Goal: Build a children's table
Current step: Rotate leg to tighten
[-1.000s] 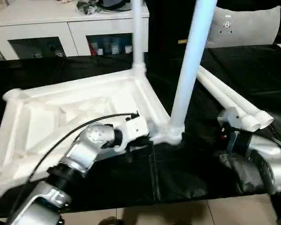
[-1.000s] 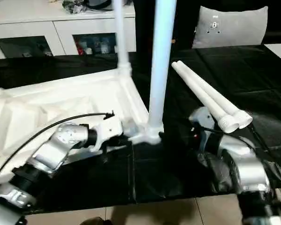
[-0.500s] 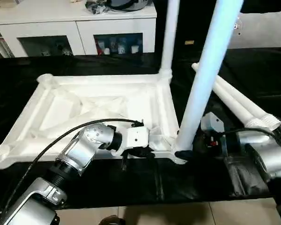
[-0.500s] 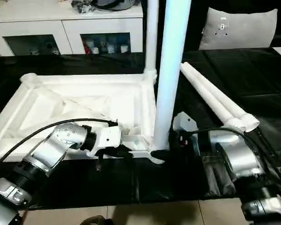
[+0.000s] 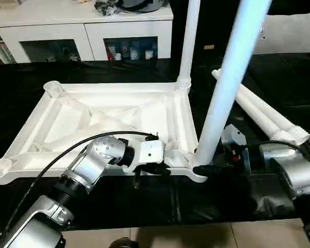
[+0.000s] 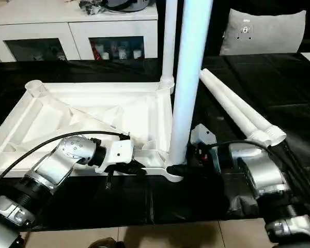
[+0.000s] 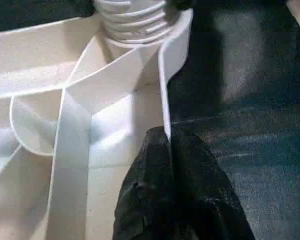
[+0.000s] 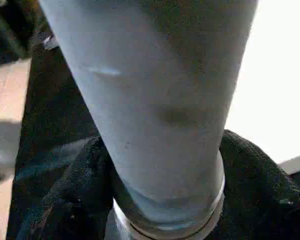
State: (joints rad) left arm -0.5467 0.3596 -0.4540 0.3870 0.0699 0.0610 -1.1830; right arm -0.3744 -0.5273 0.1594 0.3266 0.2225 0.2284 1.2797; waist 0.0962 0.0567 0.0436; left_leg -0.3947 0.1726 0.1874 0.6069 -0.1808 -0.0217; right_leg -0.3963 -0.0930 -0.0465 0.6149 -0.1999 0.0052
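Observation:
The children's table top (image 5: pixel 108 89) lies upside down on the black cloth, ribs up. One white leg (image 5: pixel 188 41) stands in the far right corner socket. A second leg (image 5: pixel 228 82) stands in the near right socket. Two loose legs (image 5: pixel 266 113) lie side by side on the cloth to the right. My left gripper (image 5: pixel 160 169) is shut on the top's thin near rim (image 7: pixel 164 90), close to that near socket. My right gripper (image 5: pixel 204 168) is at the foot of the near leg (image 8: pixel 155 100), one black finger (image 8: pixel 80 195) on each side of it, pressing on it.
A white cabinet (image 5: pixel 82 26) runs along the back. A grey cushion (image 5: pixel 292 28) stands at the back right. The work table's front edge (image 5: pixel 196 222) is close below my forearms, with tiled floor beyond it. A black cable (image 5: pixel 67 155) loops over my left arm.
The view has levelled and shifted. My right gripper has moved left from beside the loose legs to the foot of the near leg and closed in around it. The left gripper keeps its hold.

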